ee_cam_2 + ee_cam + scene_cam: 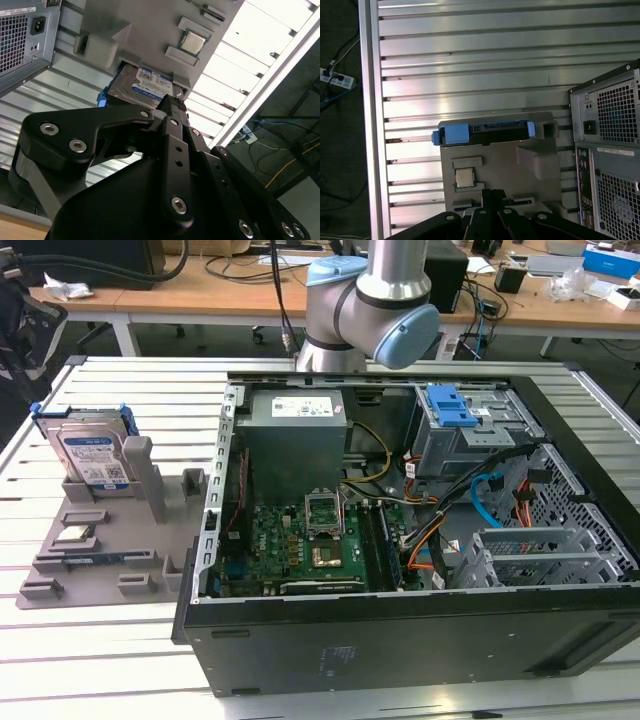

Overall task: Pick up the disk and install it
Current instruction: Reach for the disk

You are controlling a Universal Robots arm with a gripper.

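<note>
On the slatted metal bench (120,380), the disk (92,455) stands on edge in the grey holder (110,535) beside the open computer case (400,650), apart from your closed, empty end effector (493,192), so you'd best open it wide and centre it squarely over the disk's top edge.

We take this for a robotics lab or an electronics workshop. An opened computer tower (400,650) lies on a slatted aluminium table (100,660), with a robot arm (385,300) rising behind it. Along the top of the exterior view run wooden desks (220,290) strewn with cables (100,277) and a blue box (612,260) (ordinary bench clutter). In the first wrist view a power strip (336,79) lies on the dark floor.
</note>
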